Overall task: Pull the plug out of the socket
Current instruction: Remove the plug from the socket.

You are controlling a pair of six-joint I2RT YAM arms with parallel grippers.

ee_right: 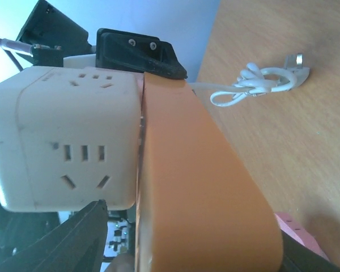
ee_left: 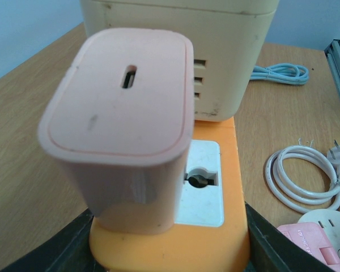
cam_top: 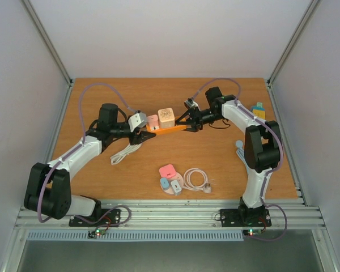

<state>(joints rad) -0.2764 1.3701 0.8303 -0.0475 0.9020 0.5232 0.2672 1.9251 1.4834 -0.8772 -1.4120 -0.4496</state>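
The left hand [cam_top: 142,136] has its two fingers pressed against the sides of the near end of the orange strip [ee_left: 215,243], and looks clamped on it. The pink plug [ee_left: 124,124] stands in the strip just ahead of those fingers. The cream cube [ee_left: 226,56] is seated right behind it, touching or nearly so.

I'd judge the plug a light, hard plastic shell, smooth and round-cornered, so likely slippery. Only the friction of its pins holds it in. The broad flat sides look like the best hold, with a pull straight off the strip's face. The strip is light too, and would probably lift with the plug unless it is braced.

The plug's pins are hidden, so how deep it sits cannot be told.

The right hand [cam_top: 188,127] is at the strip's other end, with the cube close before it. Its fingertips are cut off at the frame's edge and a gap shows beside one finger, so I cannot tell whether it grips. A white cable [ee_right: 255,82] lies on the table [cam_top: 226,158] beyond the strip's far end.
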